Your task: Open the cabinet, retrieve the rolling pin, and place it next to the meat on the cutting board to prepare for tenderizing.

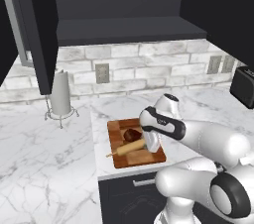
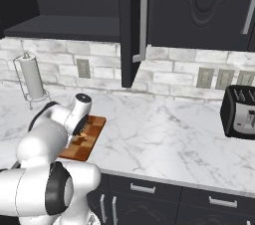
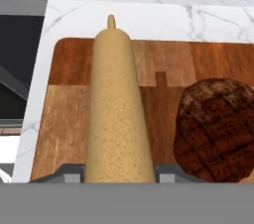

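Closest in, the pincer [image 3: 119,177] is seen pinching the rolling pin [image 3: 117,114] near one end, its two tips pressed against either side of the wood, so the pin is kept from rolling off while it's lowered. The pin is held low over the cutting board [image 3: 69,114], running lengthwise away from the hand, with the meat [image 3: 218,129] just beside it. Whether the pin is already resting on the board can't be told for sure. That side-by-side layout is probably the whole point: pin next to meat, ready for tenderizing.

Further out, the board is set near the front edge of the marble table [image 1: 44,168]. Up top, the cabinet [image 1: 124,29] is left wide open, shelf bare.
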